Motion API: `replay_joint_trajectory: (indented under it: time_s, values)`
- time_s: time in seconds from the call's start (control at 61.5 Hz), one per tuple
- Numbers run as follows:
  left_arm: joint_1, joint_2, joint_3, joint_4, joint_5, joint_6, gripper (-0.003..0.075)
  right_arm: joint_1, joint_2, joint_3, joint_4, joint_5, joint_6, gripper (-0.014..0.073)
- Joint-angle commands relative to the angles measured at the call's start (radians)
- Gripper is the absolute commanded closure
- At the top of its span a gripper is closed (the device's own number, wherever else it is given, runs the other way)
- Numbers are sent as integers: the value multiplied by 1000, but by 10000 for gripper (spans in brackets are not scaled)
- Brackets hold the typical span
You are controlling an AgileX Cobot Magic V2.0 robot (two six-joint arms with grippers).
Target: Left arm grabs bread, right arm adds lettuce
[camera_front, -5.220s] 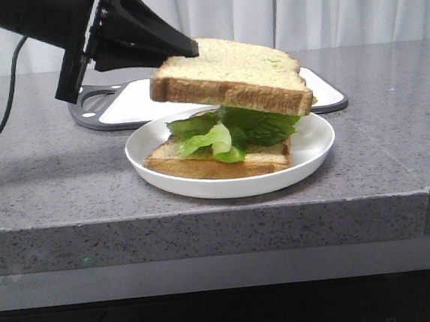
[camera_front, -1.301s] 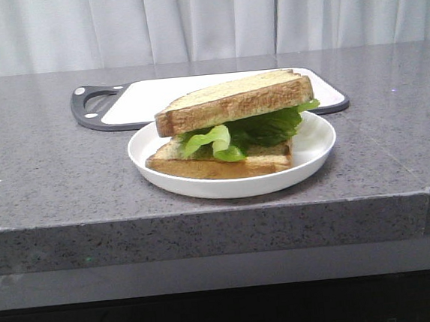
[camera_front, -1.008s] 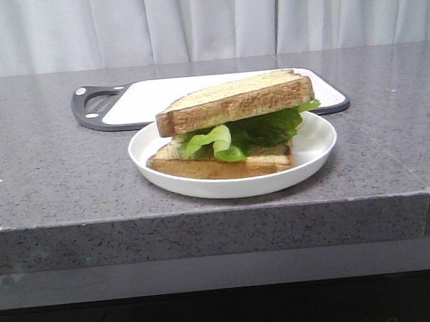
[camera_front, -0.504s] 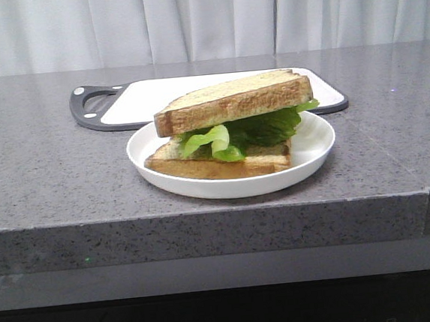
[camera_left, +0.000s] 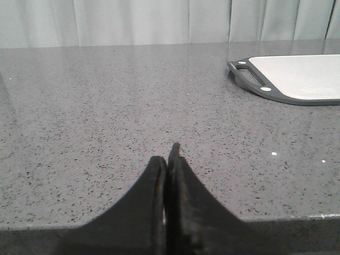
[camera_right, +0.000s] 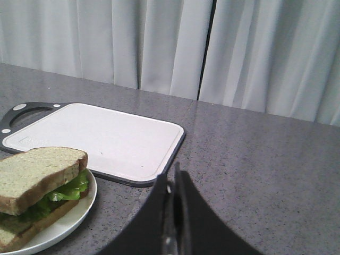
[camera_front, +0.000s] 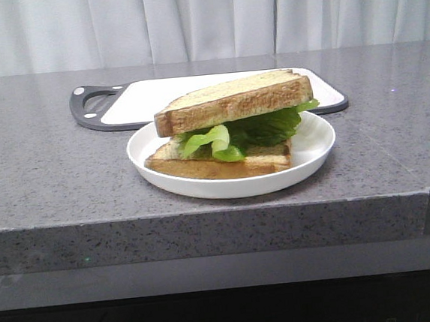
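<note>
- Thick pale brown-crusted bread slice (camera_front: 234, 101) tops crinkled green lettuce leaf (camera_front: 243, 132) and lower thinner slice (camera_front: 215, 163), on round white plate (camera_front: 312, 149).
- White dark-rimmed cutting board (camera_front: 134, 100) behind plate.
- Left black gripper (camera_left: 169, 159) clenched empty over grey speckled counter (camera_left: 106, 106); right black gripper (camera_right: 175, 178) clenched empty, beside plate.

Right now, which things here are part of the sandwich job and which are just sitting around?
Part of the job: bread on top, lettuce under it, bottom slice, plate, left hand, right hand.

Just there: cutting board, curtain.
</note>
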Motion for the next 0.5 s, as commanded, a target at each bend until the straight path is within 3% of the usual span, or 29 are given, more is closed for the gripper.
replay_joint_trajectory:
  time_s: [0.0,0.276,0.423,0.488]
  values:
    - [0,-20,6,-9,-90,0,740,-4,7,-23,-4,-82,-5,652]
    - [0,-20,6,-9,-90,0,739,-4,7,1,-37,-103,10,652]
    - [2,-20,6,-9,-90,0,739,-38,6,82,-324,-167,302,652]
    - [2,-20,6,-9,-90,0,739,-44,4,124,-368,-204,379,652]
